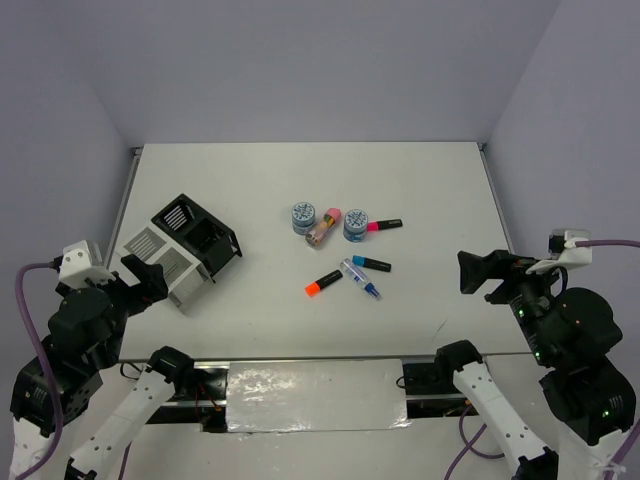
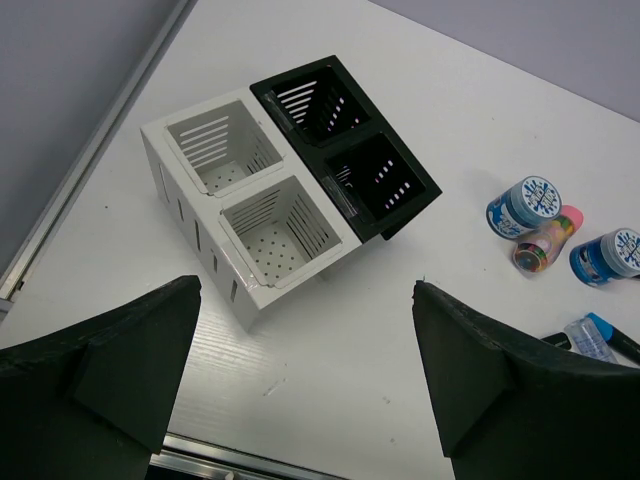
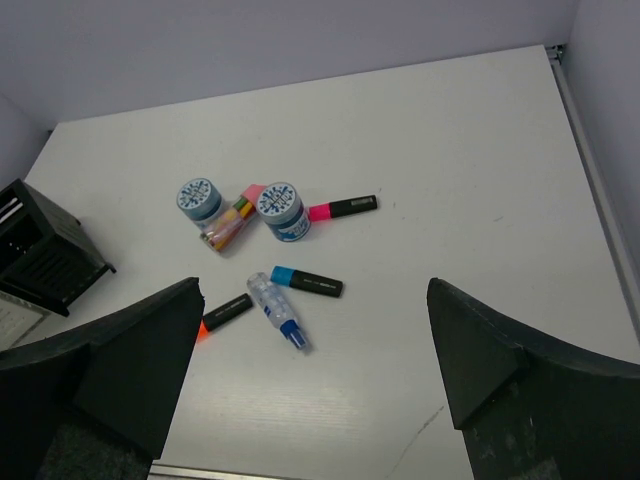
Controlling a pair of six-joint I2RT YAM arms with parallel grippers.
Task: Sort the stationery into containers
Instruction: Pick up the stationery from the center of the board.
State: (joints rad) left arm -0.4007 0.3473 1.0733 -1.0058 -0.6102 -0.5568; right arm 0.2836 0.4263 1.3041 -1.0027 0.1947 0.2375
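The stationery lies mid-table: two blue-white rolls (image 1: 305, 217) (image 1: 356, 224), a pink-tan cylinder (image 1: 323, 227) between them, a pink-capped marker (image 1: 384, 225), a blue-capped marker (image 1: 371, 264), an orange-capped marker (image 1: 323, 283) and a clear tube with a blue cap (image 1: 360, 278). The organizer stands at the left, its black half (image 1: 198, 232) joined to its white half (image 1: 160, 256); all compartments look empty in the left wrist view (image 2: 290, 200). My left gripper (image 1: 142, 277) is open and empty just near the white half. My right gripper (image 1: 480, 270) is open and empty, right of the markers (image 3: 306, 281).
Metal rails run along the table's left edge (image 1: 125, 195) and near edge (image 1: 300, 368). Grey walls close in the back and sides. Bare tabletop lies between the organizer and the stationery and along the far side.
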